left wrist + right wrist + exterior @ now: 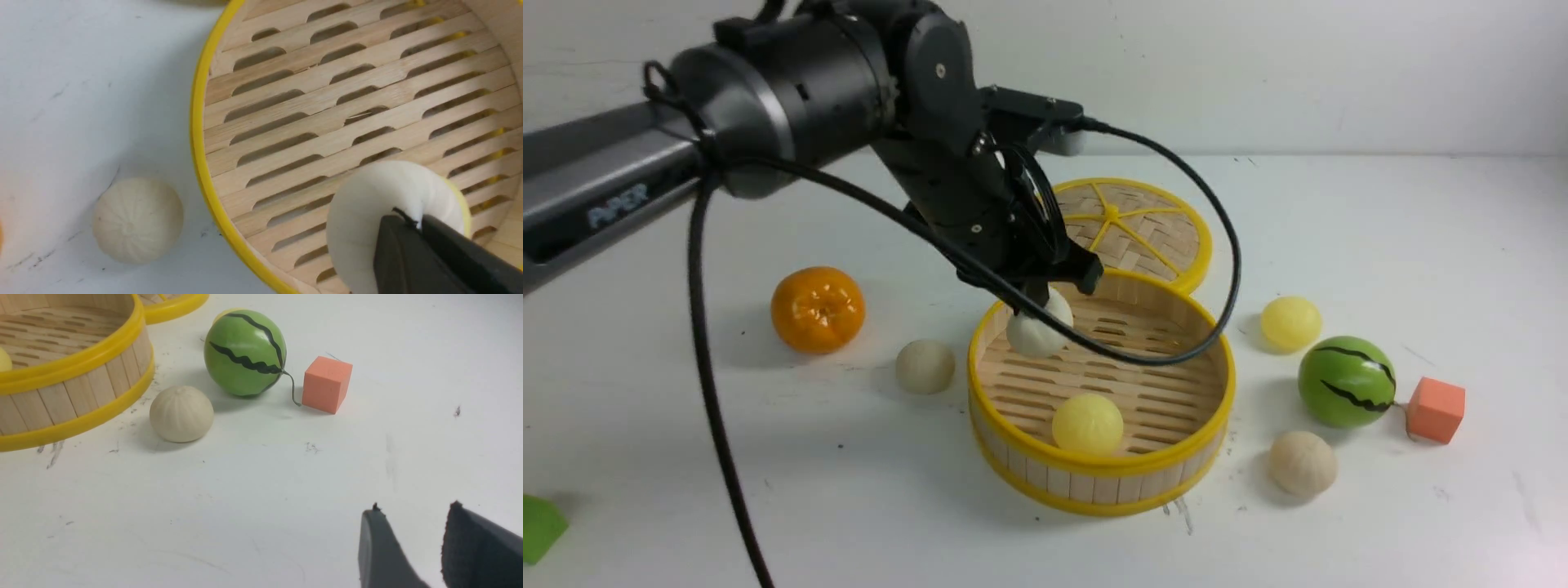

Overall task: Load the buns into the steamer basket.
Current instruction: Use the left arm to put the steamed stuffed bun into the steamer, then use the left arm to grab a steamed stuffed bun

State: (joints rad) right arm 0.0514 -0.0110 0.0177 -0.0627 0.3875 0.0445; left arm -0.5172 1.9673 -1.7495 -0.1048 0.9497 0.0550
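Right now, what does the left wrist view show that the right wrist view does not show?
Only the left wrist view: the left gripper, shut, holding a white bun above the steamer basket, and a cream bun on the table outside it. Only the right wrist view: the watermelon ball, the orange cube, a second cream bun and the open right gripper. Both: the basket's yellow rim and the white table.

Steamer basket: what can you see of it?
The steamer basket is a round, shallow bamboo tray with upright wooden strips between yellow rims and a slatted floor. It stands level on the white table, its lid behind it. Inside is a yellow bun, and the left hand holds a white bun above the basket.
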